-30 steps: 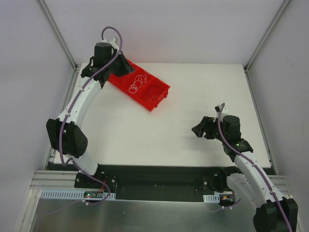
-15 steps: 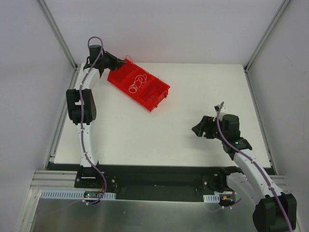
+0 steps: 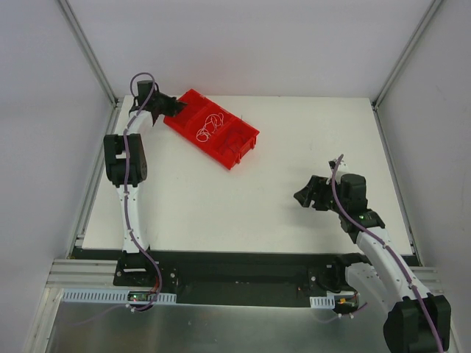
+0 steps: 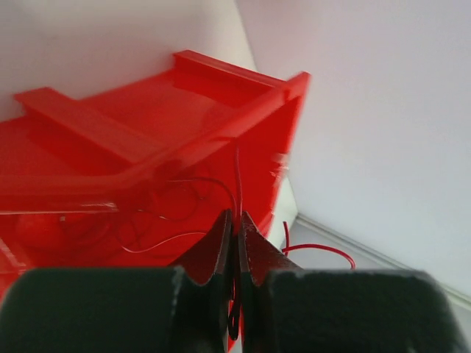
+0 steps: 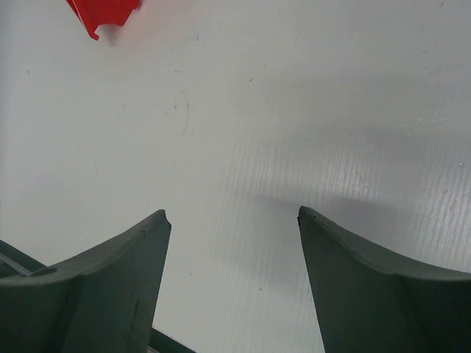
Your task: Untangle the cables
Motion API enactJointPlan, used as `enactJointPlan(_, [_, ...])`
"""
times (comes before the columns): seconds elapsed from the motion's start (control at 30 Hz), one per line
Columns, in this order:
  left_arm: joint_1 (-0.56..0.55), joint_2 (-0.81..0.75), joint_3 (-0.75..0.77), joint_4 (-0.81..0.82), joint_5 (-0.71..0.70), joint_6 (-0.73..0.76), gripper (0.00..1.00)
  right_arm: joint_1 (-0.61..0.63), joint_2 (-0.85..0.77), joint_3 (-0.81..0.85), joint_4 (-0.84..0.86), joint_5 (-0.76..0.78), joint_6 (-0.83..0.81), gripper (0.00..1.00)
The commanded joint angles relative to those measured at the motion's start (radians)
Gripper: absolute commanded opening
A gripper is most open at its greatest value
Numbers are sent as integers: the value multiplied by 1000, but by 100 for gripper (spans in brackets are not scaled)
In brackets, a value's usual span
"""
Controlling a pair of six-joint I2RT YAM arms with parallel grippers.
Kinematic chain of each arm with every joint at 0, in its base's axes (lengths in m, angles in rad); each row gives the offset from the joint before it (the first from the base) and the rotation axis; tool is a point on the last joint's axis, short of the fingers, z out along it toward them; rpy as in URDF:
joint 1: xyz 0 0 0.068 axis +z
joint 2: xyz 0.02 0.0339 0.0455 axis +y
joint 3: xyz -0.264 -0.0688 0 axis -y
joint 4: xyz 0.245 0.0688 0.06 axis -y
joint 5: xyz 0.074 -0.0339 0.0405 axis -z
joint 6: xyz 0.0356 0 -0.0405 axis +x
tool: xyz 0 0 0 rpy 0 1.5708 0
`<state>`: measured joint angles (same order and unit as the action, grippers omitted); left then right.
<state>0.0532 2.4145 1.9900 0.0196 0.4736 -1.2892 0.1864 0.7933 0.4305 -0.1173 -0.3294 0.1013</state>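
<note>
A small tangle of whitish and red cables lies in the red compartment bin at the table's far left. My left gripper is at the bin's far-left end, shut on a thin red cable that rises from between its fingertips. Another red strand loops to the right, outside the bin. Thin whitish strands lie inside the bin just ahead of my left gripper. My right gripper is open and empty above bare table, far from the bin; it also shows in the right wrist view.
The bin sits diagonally near the table's far-left corner, close to the back wall and the metal frame post. A corner of the bin shows at the top left of the right wrist view. White table lies between the arms.
My left arm has folded back toward the far-left corner. Its gripper moved left from over the bin to the bin's far-left end. The right arm has barely moved.
</note>
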Motion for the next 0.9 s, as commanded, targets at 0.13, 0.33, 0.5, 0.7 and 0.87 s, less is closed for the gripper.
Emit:
enactJointPlan(0.13, [-15, -45, 21, -148, -213, 172, 0, -10, 4, 25, 18, -26, -9, 73])
enactJointPlan(0.33, [-50, -28, 82, -257, -299, 315, 5, -10, -6, 24, 16, -30, -9, 74])
enactJointPlan(0.5, [-50, -37, 85, -267, -290, 335, 23, -11, -22, 25, 7, -48, -9, 76])
enactJointPlan(0.7, [-77, -78, 104, -276, -316, 393, 47, -13, -55, 25, -7, -46, -5, 76])
enactJointPlan(0.87, [-84, -135, 113, -283, -342, 474, 61, -13, -71, 22, -15, -48, -6, 76])
